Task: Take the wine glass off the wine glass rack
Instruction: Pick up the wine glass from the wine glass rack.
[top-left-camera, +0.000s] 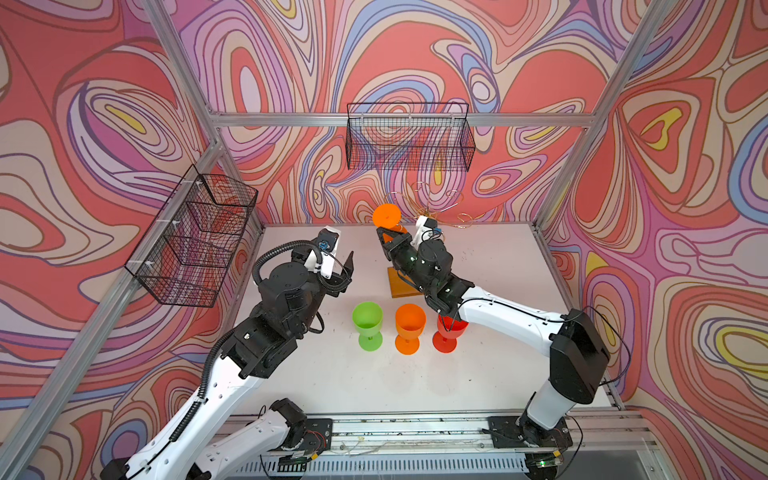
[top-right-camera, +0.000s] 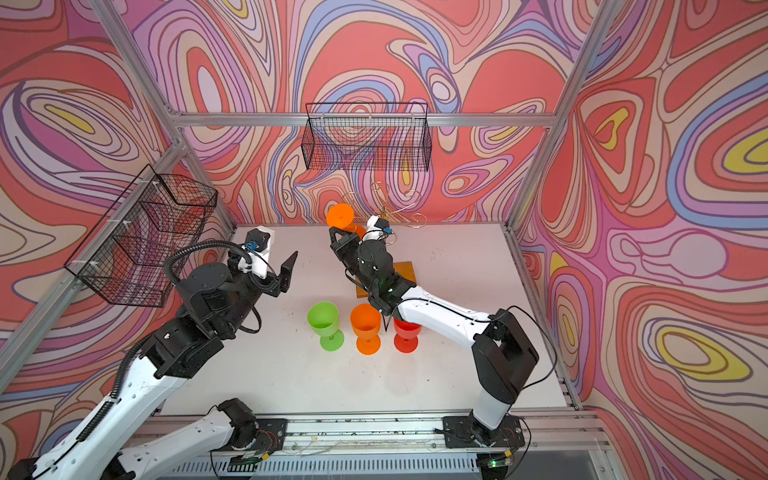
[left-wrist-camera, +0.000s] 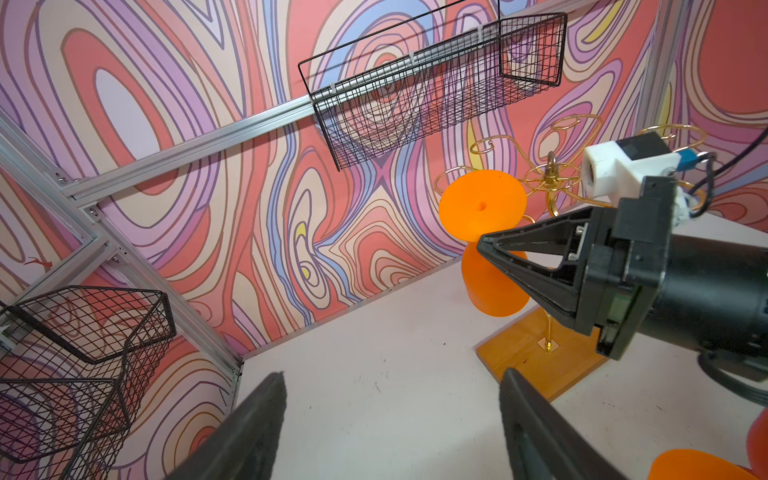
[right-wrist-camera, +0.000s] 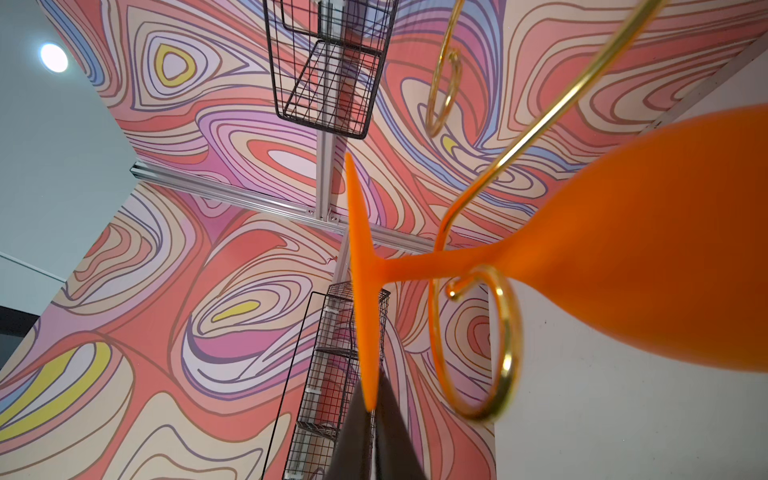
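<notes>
right claw on wine glass foot | wrist-only: stem in rack curl

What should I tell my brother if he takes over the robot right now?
Right claw: shut on the edge of the wine glass foot.
Left claw: open, empty, above the table.
The wine glass hangs upside down on the wine glass rack, stem inside a gold curl.
Done: grip made. A green glass, an orange glass and a red glass stand on the table.
Left: slide the wine glass off the rack.
</notes>
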